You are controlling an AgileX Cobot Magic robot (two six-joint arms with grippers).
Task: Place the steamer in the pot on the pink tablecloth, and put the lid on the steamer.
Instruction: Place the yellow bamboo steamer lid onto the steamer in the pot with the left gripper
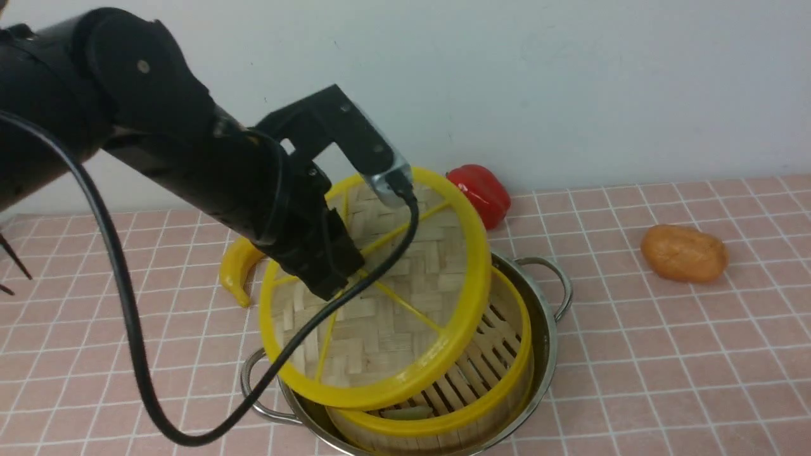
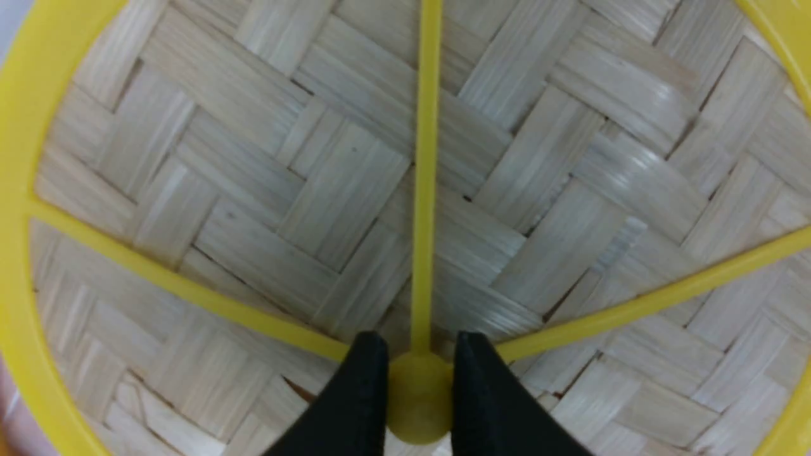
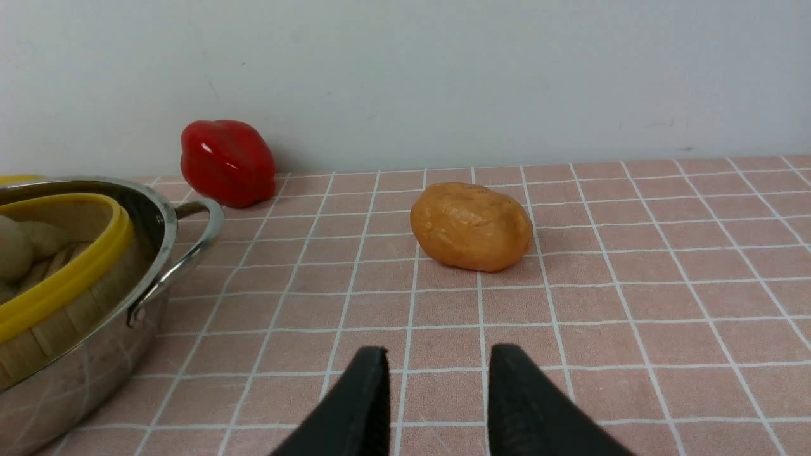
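The steamer (image 1: 500,354) sits inside the pot (image 1: 550,329) on the pink tablecloth (image 1: 665,354). My left gripper (image 1: 345,278) is shut on the centre knob of the lid (image 1: 405,310). It holds the lid tilted above the steamer, with the lid's near edge low over the steamer's rim. In the left wrist view the lid (image 2: 266,190) fills the frame and the gripper (image 2: 419,342) clamps the yellow knob. My right gripper (image 3: 438,354) is open and empty over the cloth, to the right of the pot (image 3: 161,215) and the steamer (image 3: 76,266).
A red pepper (image 1: 481,193) lies behind the pot near the wall. An orange potato-like lump (image 1: 684,253) lies to the right. A yellow curved fruit (image 1: 237,266) lies left of the pot. Pale round items (image 3: 16,247) sit in the steamer.
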